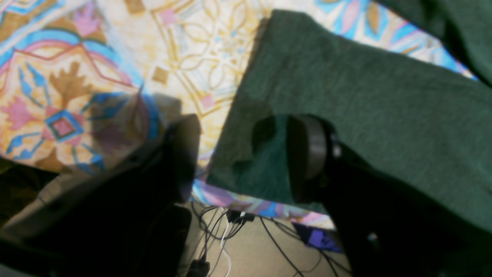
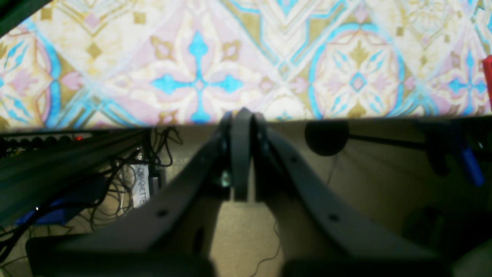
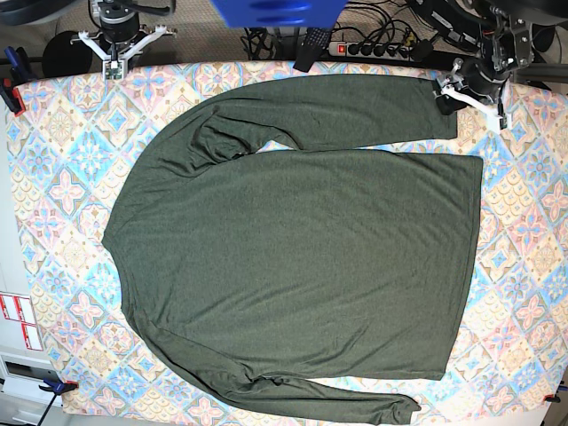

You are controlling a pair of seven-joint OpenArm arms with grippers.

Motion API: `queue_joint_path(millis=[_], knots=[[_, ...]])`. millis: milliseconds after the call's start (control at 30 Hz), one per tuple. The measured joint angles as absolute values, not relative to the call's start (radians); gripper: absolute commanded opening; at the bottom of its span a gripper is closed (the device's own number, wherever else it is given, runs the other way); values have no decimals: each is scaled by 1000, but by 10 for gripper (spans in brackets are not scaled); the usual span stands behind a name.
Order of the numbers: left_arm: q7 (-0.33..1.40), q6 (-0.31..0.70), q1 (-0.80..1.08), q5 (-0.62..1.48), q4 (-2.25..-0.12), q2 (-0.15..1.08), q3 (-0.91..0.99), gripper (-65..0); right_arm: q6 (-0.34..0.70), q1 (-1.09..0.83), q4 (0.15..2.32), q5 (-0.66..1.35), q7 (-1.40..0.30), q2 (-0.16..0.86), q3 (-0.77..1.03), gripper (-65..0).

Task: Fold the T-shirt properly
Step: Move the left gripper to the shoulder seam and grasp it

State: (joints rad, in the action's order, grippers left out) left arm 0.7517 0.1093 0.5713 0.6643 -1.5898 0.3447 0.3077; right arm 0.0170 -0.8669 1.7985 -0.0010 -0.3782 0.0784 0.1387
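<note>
Barely begun: the dark olive-green knit long-sleeved T-shirt lies flat, unfolded, one cuff between the spread-apart jaws of the left gripper, far from the closed, empty right gripper.

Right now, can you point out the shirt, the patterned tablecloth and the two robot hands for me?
T-shirt (image 3: 293, 266), base view, middle of its body.
Tablecloth (image 3: 524, 266), base view, bare patterned part beside the hem.
Left gripper (image 1: 246, 154), left wrist view, between its fingertips, at the sleeve end.
Right gripper (image 2: 241, 127), right wrist view, at its closed tips.

Base overhead; wrist views close, facing tablecloth.
</note>
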Motion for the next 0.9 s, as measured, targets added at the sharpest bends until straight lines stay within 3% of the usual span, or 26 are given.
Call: queue_joint_path(millis=[300,500,633,733,900], knots=[[709,90,570,644,-1598,353,198,-277,17,-867,1798,-1,-379,78,139,-650],[702,90,570,645,-1599,360,139,-451,17,-867,1798,-1,-379,78,139,-650],[701,94,571,645,-1599,355,139,-443,17,-867,1798,-1,-379,78,139,-650],[698,93,571,645,-1599,355,139,-480,17,-867,1798,-1,-379,78,138,-650],[608,105,597,662,-1595,355,133,-650,17,-867,1817,-1,-382,78,136,-650]])
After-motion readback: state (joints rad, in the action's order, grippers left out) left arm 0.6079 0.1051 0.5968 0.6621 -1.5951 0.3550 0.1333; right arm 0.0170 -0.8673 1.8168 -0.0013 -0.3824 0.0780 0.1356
